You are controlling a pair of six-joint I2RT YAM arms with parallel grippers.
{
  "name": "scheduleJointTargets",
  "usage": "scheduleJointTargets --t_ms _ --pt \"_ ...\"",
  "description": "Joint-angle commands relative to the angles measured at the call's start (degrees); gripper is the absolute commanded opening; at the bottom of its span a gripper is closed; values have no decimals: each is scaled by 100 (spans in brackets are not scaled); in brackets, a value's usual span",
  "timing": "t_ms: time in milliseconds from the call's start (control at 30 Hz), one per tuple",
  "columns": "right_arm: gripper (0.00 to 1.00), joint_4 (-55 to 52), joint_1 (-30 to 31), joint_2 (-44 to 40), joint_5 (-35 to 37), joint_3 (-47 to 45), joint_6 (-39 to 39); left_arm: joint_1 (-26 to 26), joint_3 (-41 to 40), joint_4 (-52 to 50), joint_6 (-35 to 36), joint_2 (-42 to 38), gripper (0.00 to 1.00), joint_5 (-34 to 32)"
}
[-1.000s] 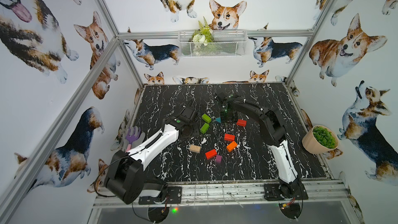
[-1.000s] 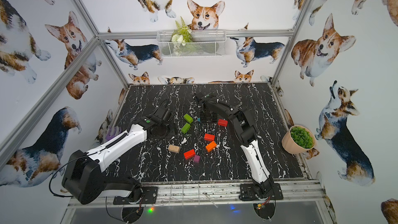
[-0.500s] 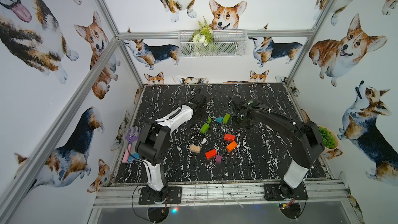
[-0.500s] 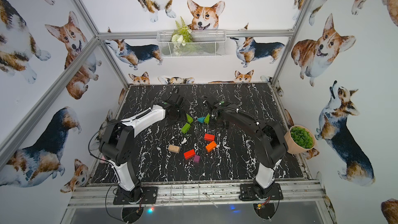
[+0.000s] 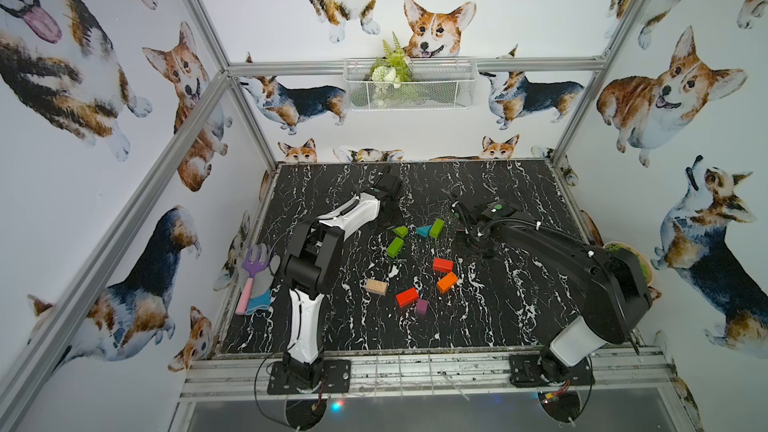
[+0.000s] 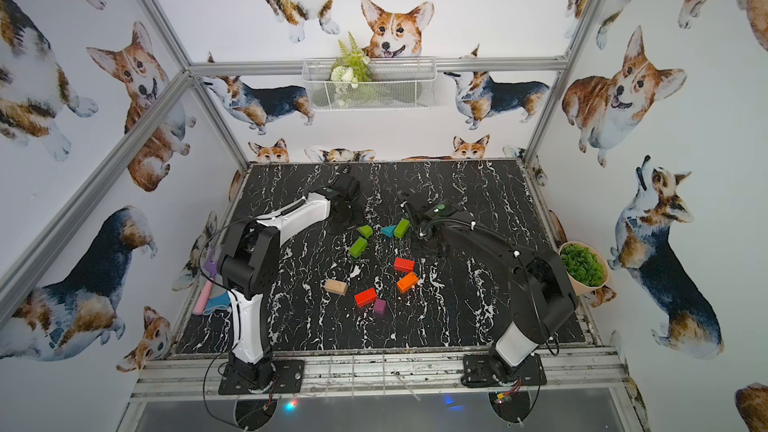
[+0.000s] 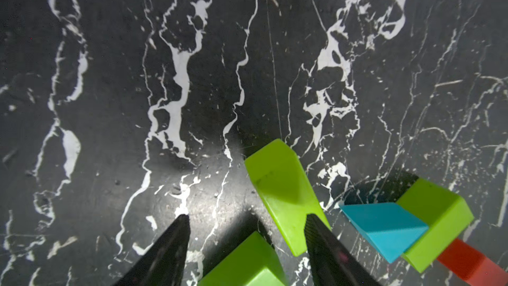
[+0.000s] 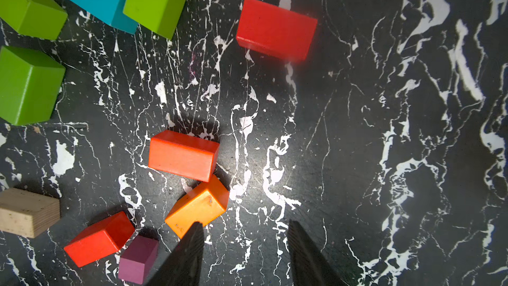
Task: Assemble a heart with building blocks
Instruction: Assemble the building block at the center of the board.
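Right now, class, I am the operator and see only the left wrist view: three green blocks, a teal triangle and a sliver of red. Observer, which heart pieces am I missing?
Observer: An orange block lies close beside a red block.
Operator: Is there a piece for the tip?
Observer: Yes, a purple cube, gripped by neither arm.
Operator: Is the right arm holding anything?
Observer: No. The right gripper has its jaws apart with nothing between them.
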Motion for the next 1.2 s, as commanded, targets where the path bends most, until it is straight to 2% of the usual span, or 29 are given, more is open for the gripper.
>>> scheduleJointTargets --t_ms 0,400,567,867,1033,1167 --pt "53 73 4 -121 -87 -98 190 0 228 -188 -231 245 68 10" --pt "52 126 136 -361 -172 -406 250 -53 905 -471 -299 703 64 -134" --pt "51 31 136 -540 -80 -407 244 -84 929 -556 -437 850 56 -145" --pt "51 -6 135 -895 -30 -518 263 -337 726 -314 -814 664 29 140" --pt "51 36 136 -954 -40 -611 270 -500 841 -300 -1145 626 26 242" --pt "51 72 136 -1024 -66 -719 274 -632 1041 -515 -1345 630 26 -30"
